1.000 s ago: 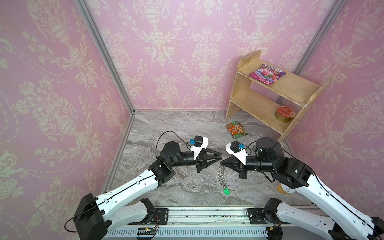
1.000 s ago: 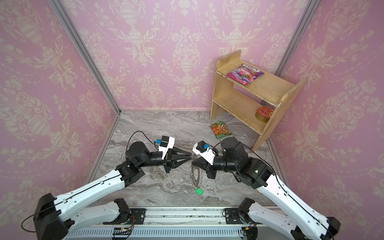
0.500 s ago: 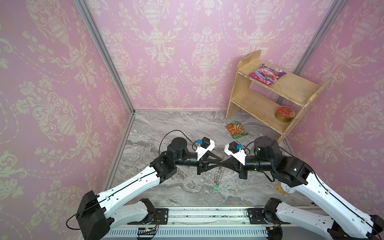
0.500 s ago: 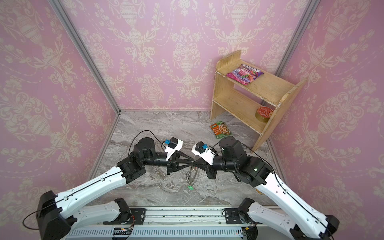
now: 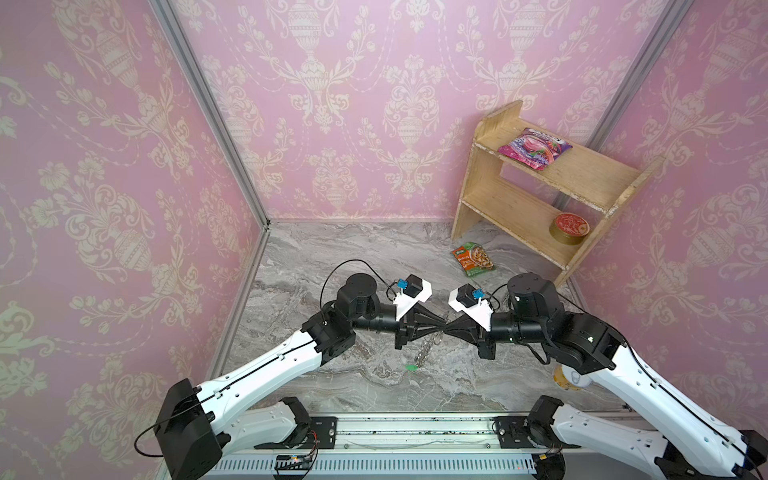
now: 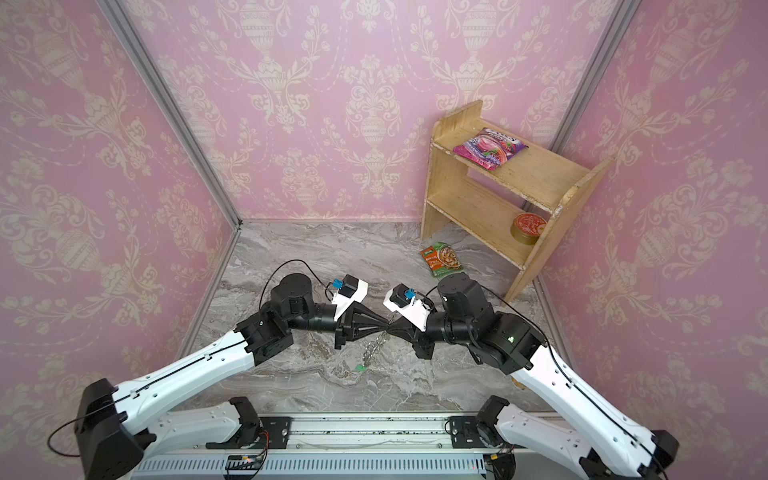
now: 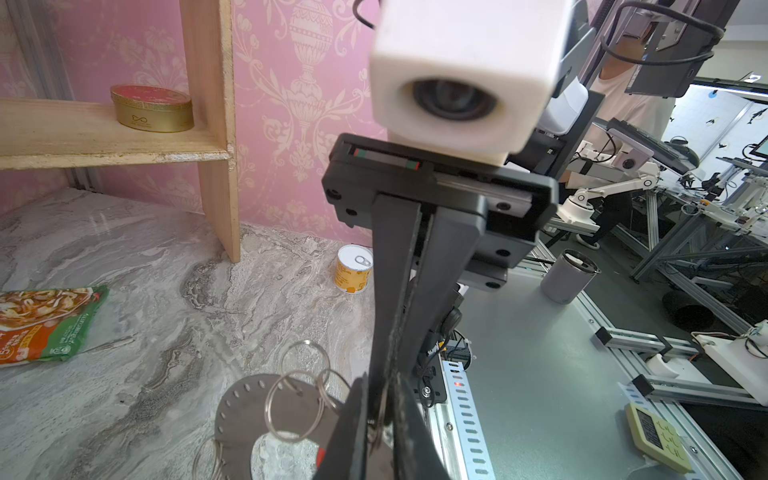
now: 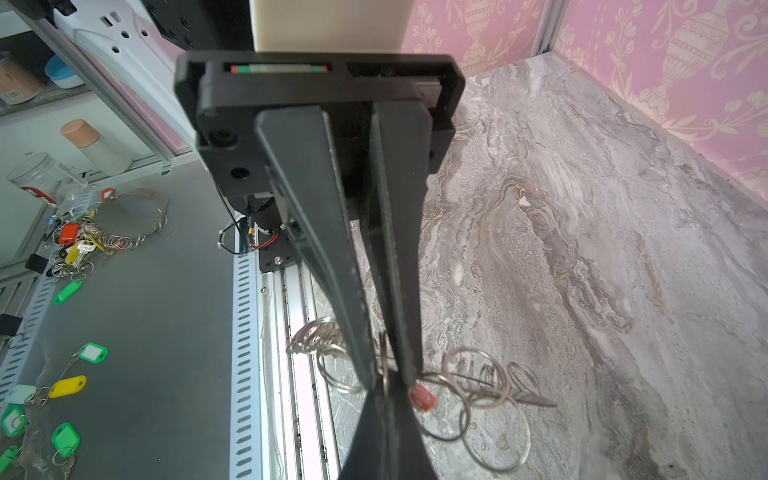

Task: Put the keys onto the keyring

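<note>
Nearest you, the key with the small green plastic tag (image 5: pixel 411 367) hangs at the bottom of a chain of small wire loops (image 5: pixel 424 356), down toward the grey marble bench (image 5: pixel 374 386). I judge that key is already threaded on.

Above it, the left gripper (image 5: pixel 441 327) and right gripper (image 5: pixel 454 327) meet tip to tip over the middle of the bench. The right fingers (image 7: pixel 399 291) are pressed together on the flat grey metal keyring (image 7: pixel 239 419). They hold it up in the air, so you can work on its rim from the other side. The left fingers (image 8: pixel 316 208) stand almost together, pinching a thin bit of metal. I take it for one of those loops, probably gripped to steady it for the next key. A small red plastic key tag (image 8: pixel 422 399) sits right at the meeting point.

Now what you cannot see. A yellow tin can (image 5: pixel 566 377) shows only as a sliver behind the right arm in a top view. The black fingers bury the pinch in both wrist views. I cannot tell which gripper holds the red-tagged key, or whether it is on a loop yet. The key blades are too small to make out.

Farther back, the orange-green food packet (image 5: pixel 473 259) lies beside the wooden shelf (image 5: pixel 540 199), out of your way.
</note>
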Controlling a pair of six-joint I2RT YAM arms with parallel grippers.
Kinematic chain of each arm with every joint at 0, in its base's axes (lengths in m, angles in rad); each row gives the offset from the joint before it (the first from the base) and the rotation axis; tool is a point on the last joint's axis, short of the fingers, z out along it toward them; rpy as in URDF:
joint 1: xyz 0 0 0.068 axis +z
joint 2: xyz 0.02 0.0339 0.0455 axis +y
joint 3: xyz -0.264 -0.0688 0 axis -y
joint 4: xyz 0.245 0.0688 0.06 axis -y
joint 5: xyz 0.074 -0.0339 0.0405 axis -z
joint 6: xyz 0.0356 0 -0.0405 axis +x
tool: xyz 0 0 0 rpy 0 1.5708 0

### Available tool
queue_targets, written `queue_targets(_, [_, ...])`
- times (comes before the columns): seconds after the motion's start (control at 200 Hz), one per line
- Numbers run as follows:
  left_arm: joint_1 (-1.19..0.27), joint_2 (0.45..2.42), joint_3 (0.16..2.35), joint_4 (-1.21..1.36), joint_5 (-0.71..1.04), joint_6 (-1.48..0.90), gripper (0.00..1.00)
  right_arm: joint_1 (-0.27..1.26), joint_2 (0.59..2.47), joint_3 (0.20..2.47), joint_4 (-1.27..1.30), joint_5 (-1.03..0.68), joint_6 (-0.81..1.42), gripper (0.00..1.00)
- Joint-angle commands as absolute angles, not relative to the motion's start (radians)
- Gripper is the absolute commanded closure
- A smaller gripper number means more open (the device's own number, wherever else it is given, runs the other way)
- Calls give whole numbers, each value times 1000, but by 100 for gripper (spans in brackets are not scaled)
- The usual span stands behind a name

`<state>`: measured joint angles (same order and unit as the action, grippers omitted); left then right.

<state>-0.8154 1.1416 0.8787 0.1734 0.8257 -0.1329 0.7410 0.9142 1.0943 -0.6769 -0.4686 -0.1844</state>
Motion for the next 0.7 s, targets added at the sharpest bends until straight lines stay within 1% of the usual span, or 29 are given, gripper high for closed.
queue_targets(0.0, [-828,1152,911,150,851,-102,91,739,912,1125,-639,-482,-195,100])
queue_targets(0.105, [-832,1156,914,152,851,-96,100,739,917,1125,-637,-488,-194,100])
queue_targets(0.27, [-836,1157,907,168,844,-94,100,739,907,1124,-642,-478,-195,100])
queue_targets(0.3, [-836,1152,903,175,839,-93,100,739,902,1123,-646,-474,-198,93])
queue_targets(0.32, [-836,1148,900,181,834,-93,100,739,900,1122,-648,-471,-199,91])
queue_targets(0.415, [-836,1128,884,215,812,-95,100,739,883,1119,-663,-451,-202,85])
queue_targets(0.696, [-836,1104,853,328,798,-126,100,738,862,1100,-662,-436,-201,85])
